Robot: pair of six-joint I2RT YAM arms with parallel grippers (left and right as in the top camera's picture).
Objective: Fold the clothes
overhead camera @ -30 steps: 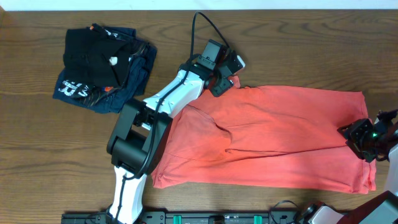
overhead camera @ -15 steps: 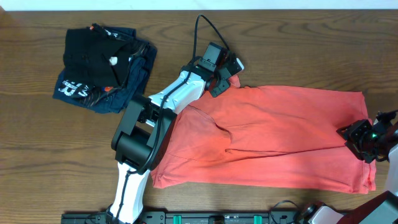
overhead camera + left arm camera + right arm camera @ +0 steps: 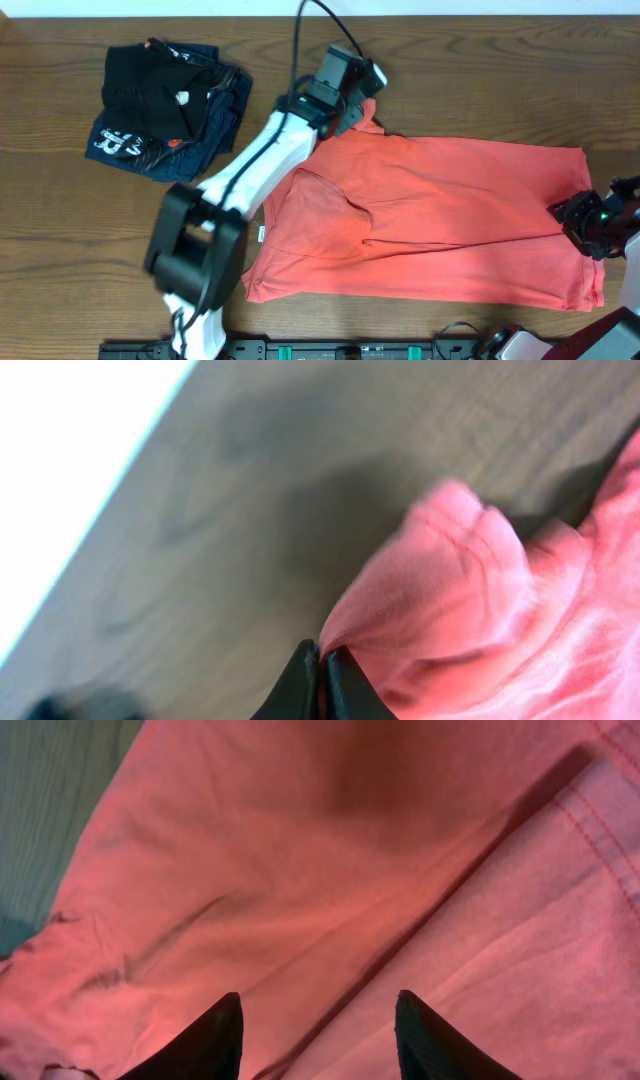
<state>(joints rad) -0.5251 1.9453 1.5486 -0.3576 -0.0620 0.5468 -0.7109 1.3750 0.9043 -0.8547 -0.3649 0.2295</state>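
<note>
The clothes are a coral-red T-shirt (image 3: 450,220) spread flat across the middle and right of the table, back side up, with no lettering showing. My left gripper (image 3: 362,92) is at the shirt's far left corner, shut on a bunched fold of the fabric (image 3: 440,570). In the left wrist view its black fingertips (image 3: 300,670) press together with red cloth pinched between them. My right gripper (image 3: 580,218) hovers over the shirt's right end. It is open, and the shirt (image 3: 300,850) lies below its two spread fingers (image 3: 222,1030), which hold nothing.
A pile of folded black and navy garments (image 3: 165,105) lies at the back left of the wooden table (image 3: 500,70). The left arm's black cable (image 3: 298,45) arches up toward the table's pale back edge (image 3: 60,490).
My left gripper has shut on the shirt's far left corner and drawn it slightly up and toward the back edge. The left arm has swung. The right gripper has stayed put.
</note>
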